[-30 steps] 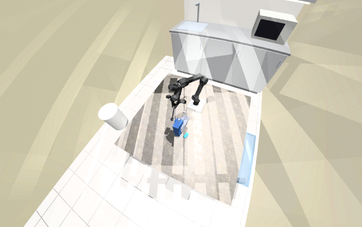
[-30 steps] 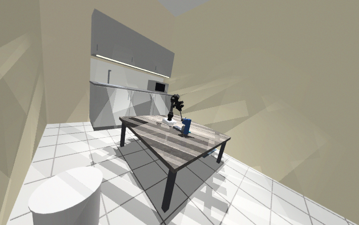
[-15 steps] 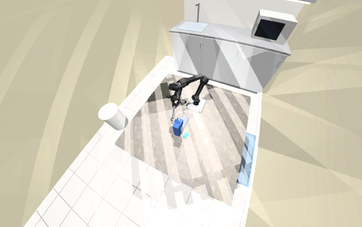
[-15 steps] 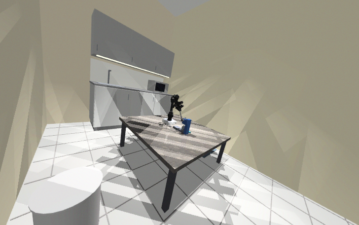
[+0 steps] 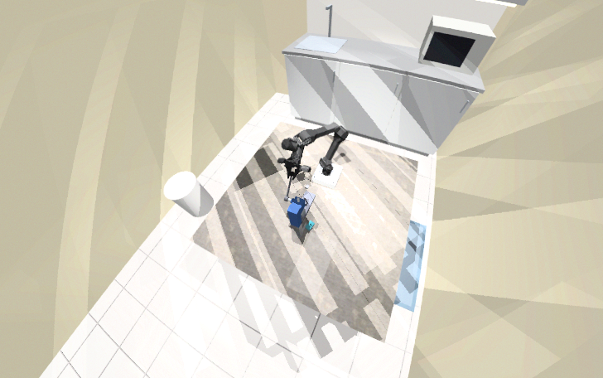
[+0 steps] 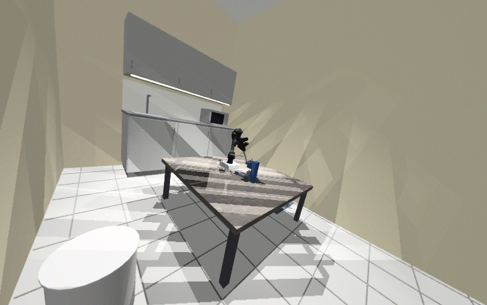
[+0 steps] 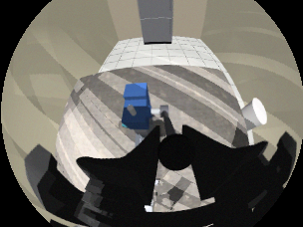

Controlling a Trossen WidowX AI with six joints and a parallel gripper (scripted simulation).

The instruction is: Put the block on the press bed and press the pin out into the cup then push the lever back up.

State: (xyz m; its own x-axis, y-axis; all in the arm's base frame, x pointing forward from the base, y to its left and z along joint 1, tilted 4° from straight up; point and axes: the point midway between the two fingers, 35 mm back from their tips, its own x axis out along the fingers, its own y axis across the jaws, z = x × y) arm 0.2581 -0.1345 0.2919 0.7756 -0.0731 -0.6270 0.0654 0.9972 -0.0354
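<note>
Currently in our gripper (image 5: pixel 291 172) (image 6: pixel 245 148) (image 7: pixel 171 144): one round black knob (image 7: pixel 175 151), clenched between two dark fingers, at the end of the lever.
Lever: one thin grey rod (image 5: pixel 288 187) (image 6: pixel 245 156) (image 7: pixel 167 122), running from our gripper down to the side of the press.
Press: one upright blue box-shaped body (image 5: pixel 295 214) (image 6: pixel 253 171) (image 7: pixel 136 110), standing on the table.
Bed: one pale flat plate (image 5: pixel 311 198), beside the blue body on the side towards our arm.
Block and pin: we cannot pick out either one, so we cannot tell whether the pin is under the punch.
Teal piece: one small item (image 5: pixel 310 225), just beside the press; we cannot tell its shape.
Arm: one, black and jointed (image 5: pixel 318 133) (image 6: pixel 233 144), on one white base plate (image 5: pixel 329 181) (image 6: pixel 225 165).
Table: one, with a streaked grey-brown top (image 5: pixel 248 231) (image 6: pixel 251 208) (image 7: pixel 199 90); we count three dark legs in the exterior view.
Floor: one white cylinder (image 5: pixel 189 196) (image 6: pixel 89 263) (image 7: pixel 255 113), apart from the table.
Counter: one tap (image 5: pixel 330 21) (image 6: pixel 147 104) and one microwave with a dark front (image 5: pixel 449 49) (image 6: pixel 217 118).
</note>
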